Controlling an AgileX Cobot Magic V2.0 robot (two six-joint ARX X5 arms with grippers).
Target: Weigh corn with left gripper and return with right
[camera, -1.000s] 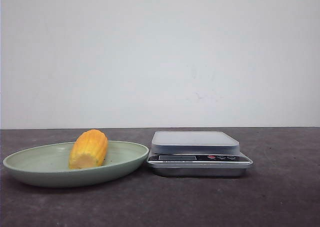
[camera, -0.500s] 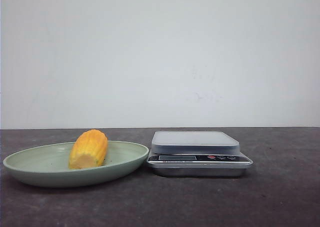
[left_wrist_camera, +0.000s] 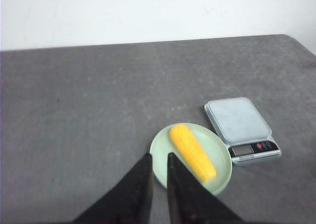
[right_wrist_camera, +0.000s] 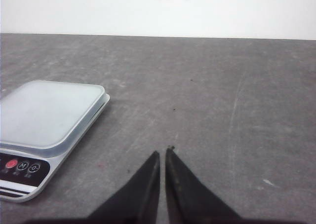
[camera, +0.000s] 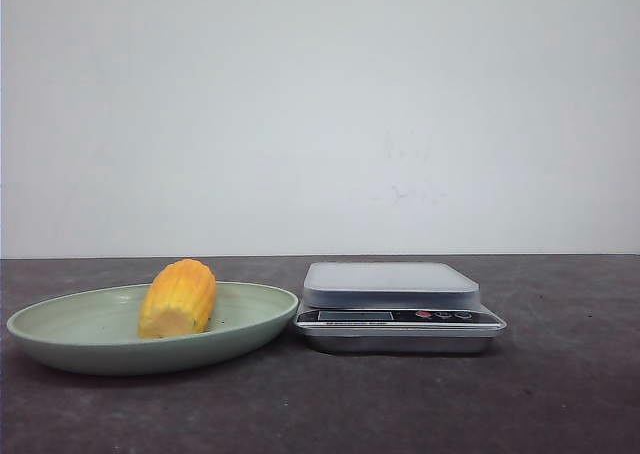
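Observation:
The corn (camera: 178,297), a yellow-orange cob piece with a paler cut end, lies on the pale green plate (camera: 60,332) at the left. It also shows in the left wrist view (left_wrist_camera: 192,152), lying across the plate (left_wrist_camera: 163,150). My left gripper (left_wrist_camera: 159,156) hangs high above the plate's near rim, empty, its jaws a narrow gap apart. My right gripper (right_wrist_camera: 163,152) is shut and empty, low over bare table to the right of the scale (right_wrist_camera: 47,115). Neither gripper shows in the front view.
The silver kitchen scale (camera: 395,304) with its grey weighing pad stands just right of the plate, nearly touching it; it also shows in the left wrist view (left_wrist_camera: 239,123). The dark grey table (camera: 560,394) ends at a white wall.

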